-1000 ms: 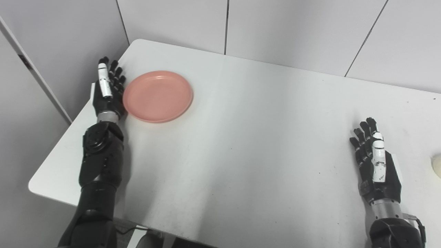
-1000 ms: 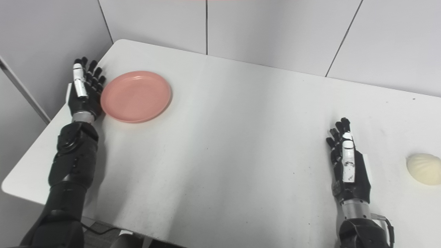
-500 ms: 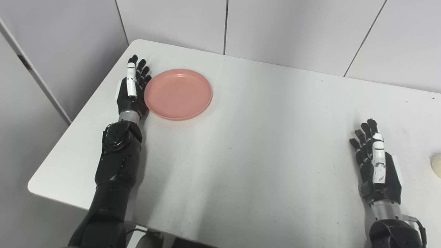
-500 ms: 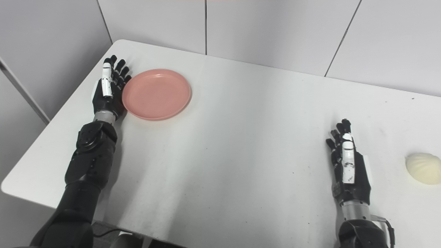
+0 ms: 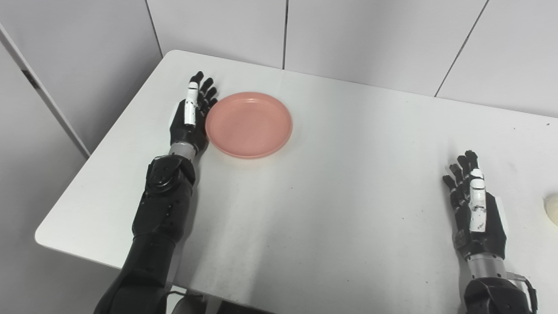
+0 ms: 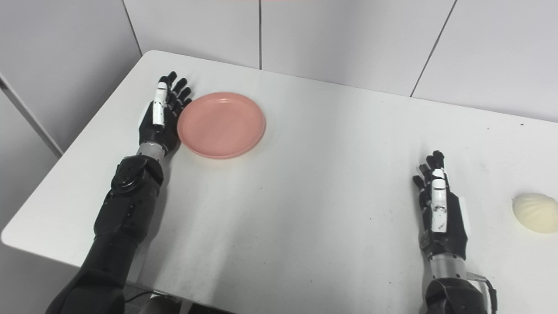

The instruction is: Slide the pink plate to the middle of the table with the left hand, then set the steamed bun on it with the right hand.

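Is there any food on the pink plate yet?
No, the pink plate is empty: only its bare pink inside shows. The steamed bun sits far off on the table.

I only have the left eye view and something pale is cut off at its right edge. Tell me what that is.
Observer: In the right eye view it shows almost whole: the steamed bun, pale and pleated, lying on the table.
Operator: Say where it lies relative to the right hand.
Observer: It lies to the right of the right hand, with bare table between them.
Operator: Report whether anything lies beyond the bun.
Observer: Nothing in sight; the right eye view's frame ends there.
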Motion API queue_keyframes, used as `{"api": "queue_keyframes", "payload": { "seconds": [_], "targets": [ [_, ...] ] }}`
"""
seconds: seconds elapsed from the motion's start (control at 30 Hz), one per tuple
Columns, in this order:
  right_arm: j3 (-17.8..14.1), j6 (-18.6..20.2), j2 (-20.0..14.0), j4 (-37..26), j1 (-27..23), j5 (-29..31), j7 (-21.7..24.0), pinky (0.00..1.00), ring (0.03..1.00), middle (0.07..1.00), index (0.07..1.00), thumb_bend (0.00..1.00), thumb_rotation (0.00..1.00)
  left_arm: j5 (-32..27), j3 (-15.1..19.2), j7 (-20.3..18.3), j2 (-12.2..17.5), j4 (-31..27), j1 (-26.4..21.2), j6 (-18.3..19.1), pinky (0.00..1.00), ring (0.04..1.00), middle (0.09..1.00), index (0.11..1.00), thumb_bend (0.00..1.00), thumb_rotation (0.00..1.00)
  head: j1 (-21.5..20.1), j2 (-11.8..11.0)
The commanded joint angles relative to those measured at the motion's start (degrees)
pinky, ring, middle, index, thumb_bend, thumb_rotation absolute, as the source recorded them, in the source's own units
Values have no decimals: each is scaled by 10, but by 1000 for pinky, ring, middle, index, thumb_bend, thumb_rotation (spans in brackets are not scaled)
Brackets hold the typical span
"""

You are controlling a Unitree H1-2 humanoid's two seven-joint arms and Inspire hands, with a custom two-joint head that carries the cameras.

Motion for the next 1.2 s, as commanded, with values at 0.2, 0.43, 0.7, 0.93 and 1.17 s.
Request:
{"api": "queue_keyframes", "payload": {
  "seconds": [0.2,0.43,0.7,0.93,1.17],
  "targets": [
    [11,12,3,-3,9,-12,-6,1000,1000,1000,1000,120,1000,8,-30,-30,-13,-29,12,40,989,972,971,984,434,1000,-18,2],
    [13,0,11,4,8,-12,-7,1000,1000,1000,1000,137,1000,11,-56,-42,-27,-76,21,72,982,971,962,976,441,1000,-48,6],
    [16,-20,22,19,7,-21,-15,1000,1000,1000,1000,145,1000,21,-112,-69,-42,-150,45,116,972,970,967,981,429,1000,-87,11],
    [22,-19,31,21,5,-29,-22,1000,1000,1000,1000,168,1000,26,-152,-80,-61,-209,68,156,1000,983,987,999,379,1000,-121,16],
    [28,4,42,8,6,-41,-37,1000,1000,1000,1000,149,1000,27,-180,-103,-73,-212,85,164,1000,982,986,998,371,1000,-143,18]
  ]
}}
